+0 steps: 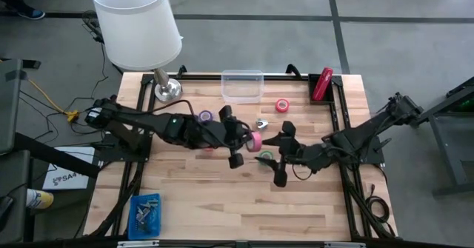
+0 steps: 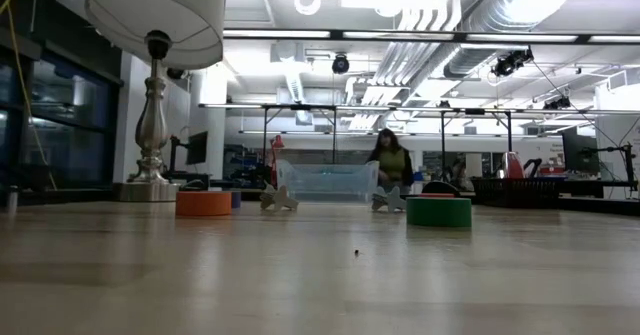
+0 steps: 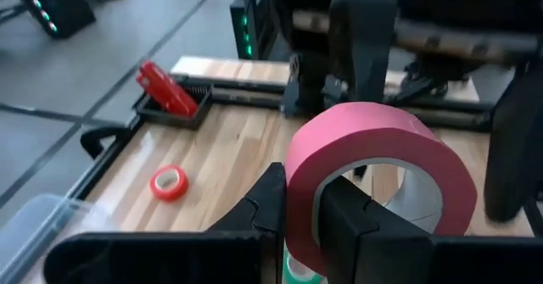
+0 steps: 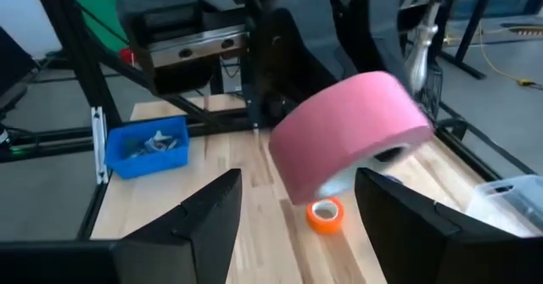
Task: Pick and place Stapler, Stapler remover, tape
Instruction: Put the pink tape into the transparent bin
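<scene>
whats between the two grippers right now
The pink tape roll, pinched by the left gripper, hangs just short of the open right gripper; both wrist views show it.

My wooden table (image 1: 207, 196) carries a lamp (image 1: 167, 89), clear bin (image 1: 242, 86), red stapler (image 1: 322, 84), blue box (image 1: 144, 212) and tape rolls (image 1: 282, 106).

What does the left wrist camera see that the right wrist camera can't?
Only the left wrist view shows the red stapler in a dark tray at the table's edge, and a small red tape roll lying flat. Only the right wrist view shows a blue box of small bits, an orange roll, and the right gripper with its fingers spread wide. Both show the big pink tape roll, lifted above the table and pinched by the left gripper.
</scene>
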Controlling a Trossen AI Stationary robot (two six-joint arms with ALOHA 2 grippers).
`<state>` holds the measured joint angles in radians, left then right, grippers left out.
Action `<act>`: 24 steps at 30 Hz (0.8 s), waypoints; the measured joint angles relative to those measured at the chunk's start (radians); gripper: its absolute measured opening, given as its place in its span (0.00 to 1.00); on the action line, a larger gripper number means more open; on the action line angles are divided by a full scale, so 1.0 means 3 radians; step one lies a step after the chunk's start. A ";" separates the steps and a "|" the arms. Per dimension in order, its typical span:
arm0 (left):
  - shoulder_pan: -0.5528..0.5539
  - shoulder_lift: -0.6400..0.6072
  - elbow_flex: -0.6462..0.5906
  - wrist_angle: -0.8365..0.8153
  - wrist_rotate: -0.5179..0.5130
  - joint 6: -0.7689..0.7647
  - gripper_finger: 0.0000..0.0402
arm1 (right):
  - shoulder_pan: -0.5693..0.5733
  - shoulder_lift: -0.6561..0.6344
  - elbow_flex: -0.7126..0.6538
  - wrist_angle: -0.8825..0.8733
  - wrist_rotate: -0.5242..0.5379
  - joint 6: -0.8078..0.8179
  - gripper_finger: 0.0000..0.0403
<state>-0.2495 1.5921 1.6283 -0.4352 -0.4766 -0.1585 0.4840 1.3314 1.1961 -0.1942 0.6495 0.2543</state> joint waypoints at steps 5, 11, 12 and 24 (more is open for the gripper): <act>0.0032 0.0000 0.0000 0.0210 0.0074 0.0143 0.09 | -0.0072 0.0004 0.0000 0.0189 -0.0159 -0.0124 0.55; 0.0045 -0.0005 0.0000 0.0293 0.0129 0.0165 0.09 | -0.0089 0.0004 0.0000 0.0423 -0.0270 -0.0329 0.50; 0.0045 -0.0006 0.0000 0.0293 0.0127 0.0165 0.09 | -0.0089 0.0004 0.0000 0.0438 -0.0270 -0.0333 0.48; 0.0045 -0.0005 0.0000 0.0311 0.0170 0.0179 0.09 | -0.0088 0.0007 0.0000 0.0424 -0.0298 -0.0332 0.11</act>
<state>-0.2359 1.5906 1.6283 -0.3420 -0.4255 -0.1047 0.4576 1.3334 1.1961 -0.0669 0.5600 0.1548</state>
